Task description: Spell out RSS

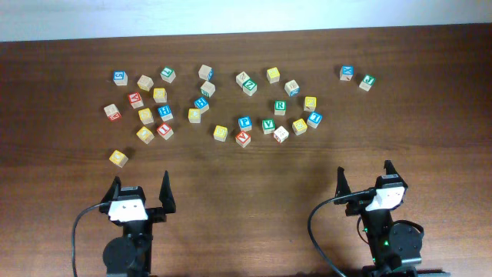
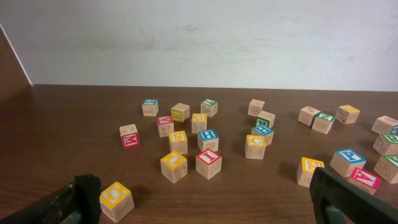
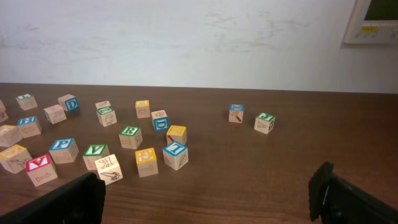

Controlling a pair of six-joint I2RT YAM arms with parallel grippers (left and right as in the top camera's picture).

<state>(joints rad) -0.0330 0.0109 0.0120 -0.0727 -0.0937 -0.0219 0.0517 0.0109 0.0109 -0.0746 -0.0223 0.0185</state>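
Wood-brown surface [image 1: 254, 185], bare along the near edge, with both arms parked at 6 o'clock of the overhead view. Left end effector [image 1: 141, 178]: jaws spread wide, nothing between them. Right end effector [image 1: 364, 168]: likewise released and empty. Judgement: a ready stance before a first pick, since no cube is touched.

Nearest item: lone yellow cube [image 1: 118, 158], at 11 o'clock from the left end effector and apart from the rest. Letter not readable.

Beyond it the cubes lie loose and scattered, none stacked, no row formed. Judgement: spelling not begun.

R cube [image 1: 280, 105], green face with a white R: at 10 o'clock from the right end effector, standing free with gaps all round, so open jaws could likely straddle it. Green V cube [image 1: 268, 125] sits near it at 7 o'clock. Same colour, so a mix-up risk.

Yellow cubes [image 1: 221, 132]: several across the scatter. Which two carry S I cannot tell.

Farthest: blue cube [image 1: 347, 72] and green cube [image 1: 367, 81], at 12 o'clock from the right end effector, well apart from the main group.

Judgement: the bare near strip suits the word, as both arms appear able to reach it
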